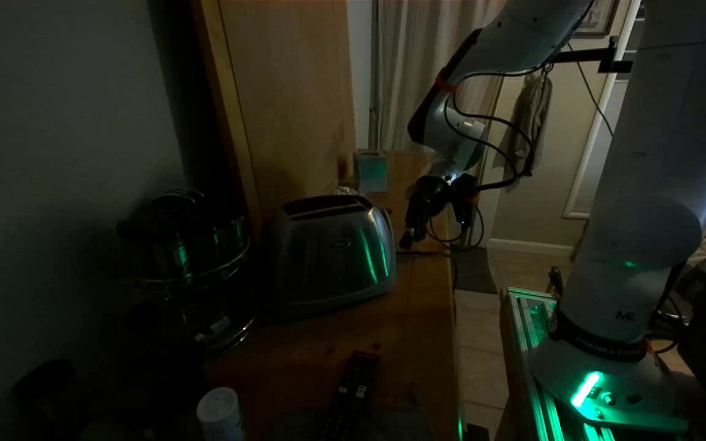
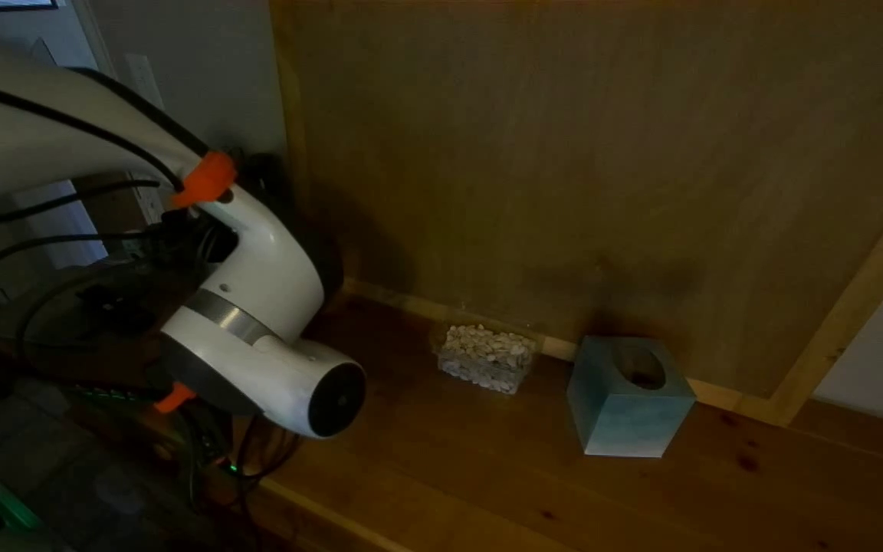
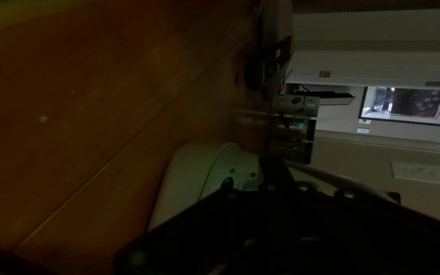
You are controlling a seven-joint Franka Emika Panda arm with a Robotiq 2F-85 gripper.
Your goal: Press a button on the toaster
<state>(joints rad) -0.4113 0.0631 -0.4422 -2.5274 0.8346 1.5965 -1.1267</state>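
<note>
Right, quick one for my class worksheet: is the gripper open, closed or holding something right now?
Gripper: closed, with nothing visible in its grasp.

Toaster [image 1: 328, 263]: silver-grey steel, streaked vivid green at its right; dark slots [image 1: 328, 209] on top.
Gripper [image 1: 407, 240]: black.
Robot arm [image 2: 269, 241]: white, with black joint caps [image 2: 338, 400], black cables [image 2: 66, 120] and orange bands [image 2: 208, 182].
Base light [image 1: 586, 389]: bright green.
Tissue box [image 2: 633, 418], far: grey-blue, paler toward the foot.
Clear tub [image 2: 480, 377], far: filled with cream pieces [image 2: 491, 345].
Tabletop [image 2: 441, 460]: red-brown wood, darker knots [image 2: 748, 462].
Upright panel [image 2: 564, 169]: plain tan-brown wood; lighter trim [image 2: 859, 307].
Remote control [image 1: 359, 367], near: black, with white keys [image 1: 342, 389].
Canister [image 1: 217, 405], near left: white on top.
Curtain [image 1: 429, 67], far: pale beige, vertical bands of light and dark.
Framed picture [image 3: 411, 105]: black-edged, white inside that, dark in the middle with pale blotches.
</note>
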